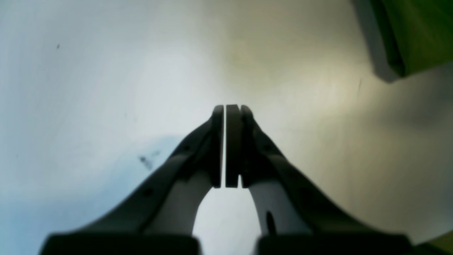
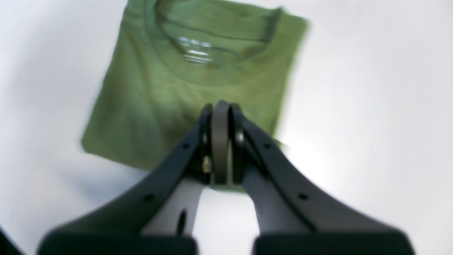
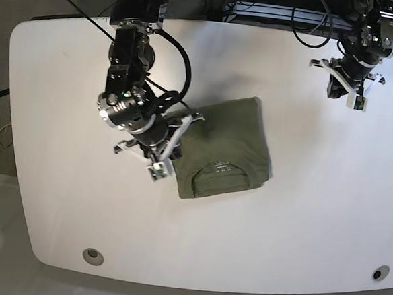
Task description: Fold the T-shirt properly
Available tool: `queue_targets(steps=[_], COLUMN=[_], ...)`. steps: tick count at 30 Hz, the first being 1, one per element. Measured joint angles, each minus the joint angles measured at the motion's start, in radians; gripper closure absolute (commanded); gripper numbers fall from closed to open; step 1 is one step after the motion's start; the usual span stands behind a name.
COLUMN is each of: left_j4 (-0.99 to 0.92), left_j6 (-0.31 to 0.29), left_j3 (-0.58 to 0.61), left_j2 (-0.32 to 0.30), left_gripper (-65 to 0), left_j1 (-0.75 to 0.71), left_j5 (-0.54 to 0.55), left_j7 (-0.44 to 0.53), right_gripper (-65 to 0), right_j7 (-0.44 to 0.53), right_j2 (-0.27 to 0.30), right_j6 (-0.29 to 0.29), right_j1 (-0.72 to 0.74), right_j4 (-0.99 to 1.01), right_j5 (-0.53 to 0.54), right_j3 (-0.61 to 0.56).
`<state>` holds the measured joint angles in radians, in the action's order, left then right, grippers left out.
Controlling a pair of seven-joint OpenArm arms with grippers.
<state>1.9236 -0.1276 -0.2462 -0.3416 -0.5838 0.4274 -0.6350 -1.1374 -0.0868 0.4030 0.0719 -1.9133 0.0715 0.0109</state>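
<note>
The T-shirt [image 3: 225,147] is soft olive-green cotton with a faintly heathered weave, folded into a compact, roughly square packet with the ribbed round collar and small printed neck label facing up; it lies flat near the middle of the desk [image 3: 299,229], a smooth white top with rounded corners. The right wrist view is blurred, yet it shows the packet's slightly uneven edges and one lower corner poking out. The right arm reaches down from the far edge, its wrist bent over the shirt's side, and the right tool [image 2: 221,106] hangs with its dark jaws pressed together, holding nothing. The left tool [image 1: 226,108] hovers over bare desk well apart from the shirt, jaws likewise closed and empty.
</note>
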Motion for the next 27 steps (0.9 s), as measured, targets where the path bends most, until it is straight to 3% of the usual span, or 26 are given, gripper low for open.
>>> queue_targets(steps=[4,8,16,20,27], left_j4=[0.002,0.005,0.006,0.006,0.006], left_j6=[-0.035,-0.139,-0.188,-0.225,-0.261], left_j3=[-0.050,-0.138,-0.302,-0.354,-0.401], left_j2=[-0.001,0.002,0.003,0.029,0.098], left_gripper=[0.0,0.0,0.0,0.0,0.0], left_j1=[-0.044,-0.090,-0.173,-0.199,-0.235], left_j5=[0.002,0.034,0.021,0.021,-0.006], left_j7=[-0.002,0.000,0.000,0.000,0.000], right_gripper=[0.0,0.0,0.0,0.0,0.0], right_j7=[-0.023,-0.021,-0.011,0.002,0.124], right_j2=[0.066,0.137,0.242,0.275,0.299], right_j6=[-0.011,-0.012,-0.003,-0.004,0.000], right_j1=[-0.056,-0.119,-0.275,-0.357,-0.512], right_j4=[-0.041,-0.068,-0.077,-0.077,-0.078], right_j5=[-0.016,-0.013,-0.006,-0.016,0.003], right_j3=[0.055,0.107,0.321,0.418,0.535])
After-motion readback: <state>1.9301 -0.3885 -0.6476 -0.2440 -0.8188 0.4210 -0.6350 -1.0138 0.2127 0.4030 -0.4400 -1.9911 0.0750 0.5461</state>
